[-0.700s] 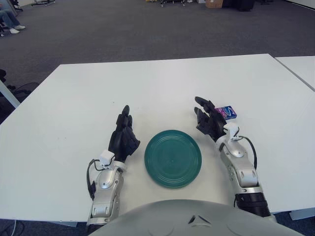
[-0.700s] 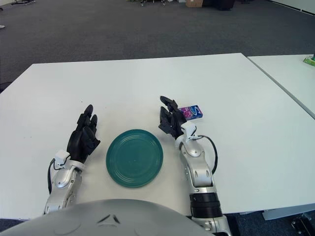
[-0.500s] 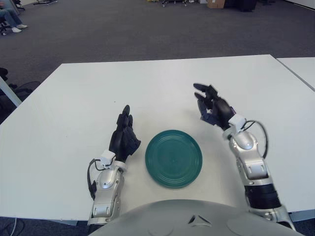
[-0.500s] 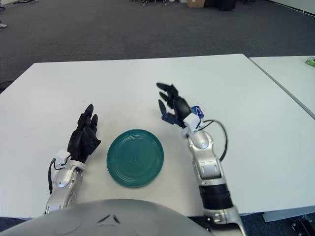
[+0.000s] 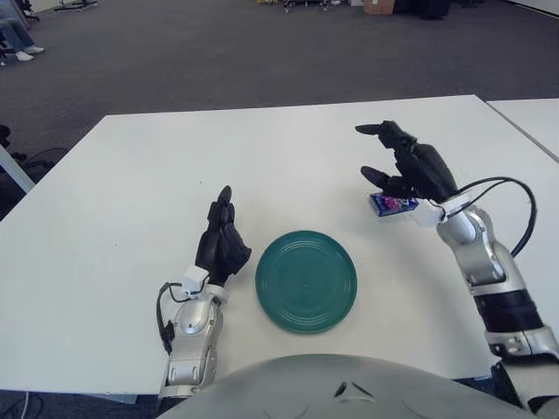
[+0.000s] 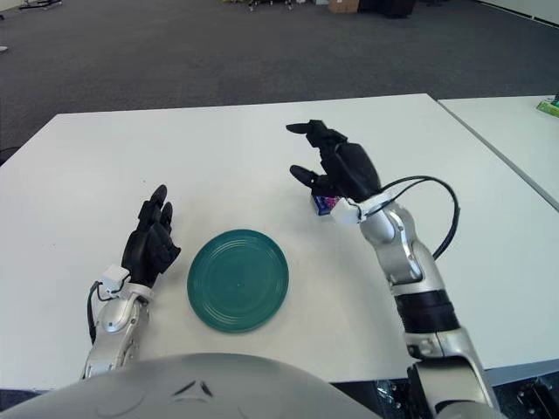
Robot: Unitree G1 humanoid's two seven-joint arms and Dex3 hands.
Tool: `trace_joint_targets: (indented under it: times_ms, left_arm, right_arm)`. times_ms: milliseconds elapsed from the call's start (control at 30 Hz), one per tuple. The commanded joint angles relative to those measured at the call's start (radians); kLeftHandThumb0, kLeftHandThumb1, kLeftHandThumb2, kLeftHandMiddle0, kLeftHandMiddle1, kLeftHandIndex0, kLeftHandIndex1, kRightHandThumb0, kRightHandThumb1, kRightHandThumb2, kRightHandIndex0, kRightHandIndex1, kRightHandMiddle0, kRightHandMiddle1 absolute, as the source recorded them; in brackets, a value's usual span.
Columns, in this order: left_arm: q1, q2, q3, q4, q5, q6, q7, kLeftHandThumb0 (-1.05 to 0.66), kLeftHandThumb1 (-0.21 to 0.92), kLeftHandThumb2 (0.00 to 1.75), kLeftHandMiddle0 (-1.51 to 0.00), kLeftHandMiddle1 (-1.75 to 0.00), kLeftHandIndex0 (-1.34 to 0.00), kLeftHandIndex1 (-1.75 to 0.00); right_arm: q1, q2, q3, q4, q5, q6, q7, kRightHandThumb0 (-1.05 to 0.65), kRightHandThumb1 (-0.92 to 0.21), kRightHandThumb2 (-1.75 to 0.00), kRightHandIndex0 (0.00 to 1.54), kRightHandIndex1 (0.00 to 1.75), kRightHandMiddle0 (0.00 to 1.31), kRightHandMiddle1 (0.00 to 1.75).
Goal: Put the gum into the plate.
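Observation:
A small blue and purple gum pack (image 5: 391, 204) lies on the white table (image 5: 131, 192), to the right of and a little beyond the round green plate (image 5: 306, 281). My right hand (image 5: 377, 155) is raised over the gum with its fingers spread, and it holds nothing. The palm hides the pack's far part. The gum also shows in the right eye view (image 6: 326, 204) just below the hand (image 6: 307, 150). My left hand (image 5: 220, 237) is held above the table to the left of the plate, fingers relaxed and empty. The plate holds nothing.
A second white table (image 5: 534, 120) stands to the right across a narrow gap, with a small green object (image 6: 549, 107) on it. A black cable (image 5: 511, 188) loops off my right forearm. Grey carpet lies beyond the far edge.
My right hand has lifted from beside the plate and moved right and forward, so that it now hangs over the gum. The left hand, plate and gum have not moved.

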Motion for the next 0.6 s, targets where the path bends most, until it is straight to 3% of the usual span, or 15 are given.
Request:
trace_joint_targets:
  times_ms: [0, 333, 567]
  left_arm:
    - [-0.011, 0.003, -0.001, -0.009, 0.003, 0.011, 0.009, -1.05, 0.92, 1.06, -0.1, -0.01, 0.0, -0.32]
    - [-0.009, 0.007, 0.002, -0.021, 0.002, 0.03, 0.011, -1.05, 0.92, 1.04, -0.12, -0.01, 0.0, -0.38]
    - [-0.017, 0.011, 0.012, -0.012, -0.003, 0.038, 0.011, -1.03, 0.92, 1.01, -0.16, -0.02, 0.0, -0.44]
  right_arm:
    - [-0.057, -0.035, 0.018, 0.115, -0.058, -0.005, -0.03, -0.76, -0.92, -0.63, 0.43, 0.03, 0.01, 0.84]
    - [-0.173, -0.078, 0.106, 0.38, -0.153, 0.016, -0.055, -0.81, -0.92, -0.61, 0.4, 0.0, 0.0, 0.83]
    - [-0.173, -0.13, 0.145, 0.453, -0.151, -0.014, -0.024, -0.84, -0.92, -0.59, 0.36, 0.0, 0.0, 0.74]
